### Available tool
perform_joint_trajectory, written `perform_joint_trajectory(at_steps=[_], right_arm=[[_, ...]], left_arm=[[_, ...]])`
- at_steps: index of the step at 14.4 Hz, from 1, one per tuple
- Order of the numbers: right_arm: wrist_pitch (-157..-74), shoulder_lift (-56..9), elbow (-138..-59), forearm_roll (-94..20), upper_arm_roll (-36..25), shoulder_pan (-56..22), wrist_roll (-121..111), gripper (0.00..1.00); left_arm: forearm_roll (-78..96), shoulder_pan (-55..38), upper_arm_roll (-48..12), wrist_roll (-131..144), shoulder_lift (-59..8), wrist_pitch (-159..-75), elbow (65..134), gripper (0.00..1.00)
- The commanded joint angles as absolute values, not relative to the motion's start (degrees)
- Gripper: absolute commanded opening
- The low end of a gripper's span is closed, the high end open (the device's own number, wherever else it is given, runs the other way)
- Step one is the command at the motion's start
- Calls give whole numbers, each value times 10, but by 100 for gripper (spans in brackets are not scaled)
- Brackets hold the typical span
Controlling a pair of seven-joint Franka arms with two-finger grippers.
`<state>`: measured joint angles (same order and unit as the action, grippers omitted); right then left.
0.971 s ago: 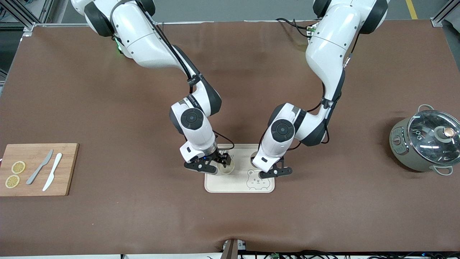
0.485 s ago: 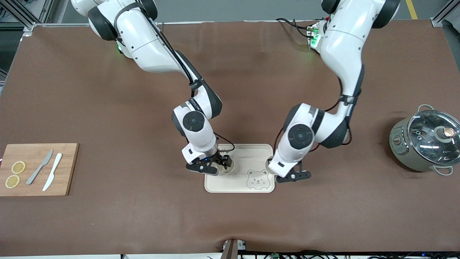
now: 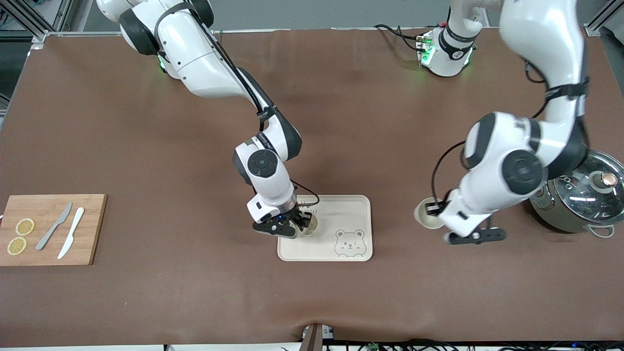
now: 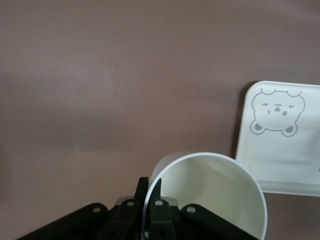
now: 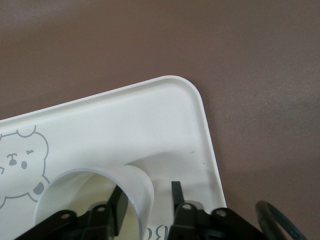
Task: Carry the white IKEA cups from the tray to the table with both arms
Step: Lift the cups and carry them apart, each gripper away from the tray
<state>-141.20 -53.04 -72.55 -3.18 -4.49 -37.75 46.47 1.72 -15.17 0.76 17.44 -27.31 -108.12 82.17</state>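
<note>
My left gripper is shut on the wall of one white IKEA cup, one finger inside the rim and one outside. It holds that cup over the brown table between the bear tray and the pot. The second cup stands upright on the tray at the right arm's end. My right gripper straddles this cup's wall. Its fingers are open, the outer one standing clear of the wall.
A grey-green pot with a glass lid stands at the left arm's end, just beside the left arm's elbow. A wooden cutting board with two knives and lemon slices lies at the right arm's end.
The left arm has lifted its cup off the tray and carried it toward the pot. The right gripper has stayed at its cup, and its fingers have drawn closer together.
</note>
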Motion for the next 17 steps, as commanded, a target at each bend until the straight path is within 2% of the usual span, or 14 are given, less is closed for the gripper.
perform_joint_trajectory(at_steps=[1, 4, 6, 9, 11, 14, 17], right_arm=[[-1408, -540, -708, -25, -49, -381, 468, 5], [-1409, -540, -709, -25, -49, -382, 469, 0], [-1409, -534, -708, -29, -48, -379, 470, 0], [-1405, -520, -708, -32, -47, -376, 468, 0], [-1396, -497, -712, -37, -46, -361, 449, 0], [-1298, -437, -726, -40, -26, -310, 347, 0], [-1273, -348, -809, -61, -23, -249, 220, 0]], left_arm=[[36, -119, 0, 124, -175, -1127, 956, 0], [84, -79, 0, 45, -83, -1235, 1110, 0], [95, -69, 0, 22, -54, -1286, 1175, 0], [94, -74, -5, 20, -51, -1331, 1222, 0], [90, -76, -13, 21, -61, -1390, 1257, 0], [86, -76, -19, 25, -83, -1412, 1277, 0], [56, -70, -19, 29, -97, -1432, 1287, 0]])
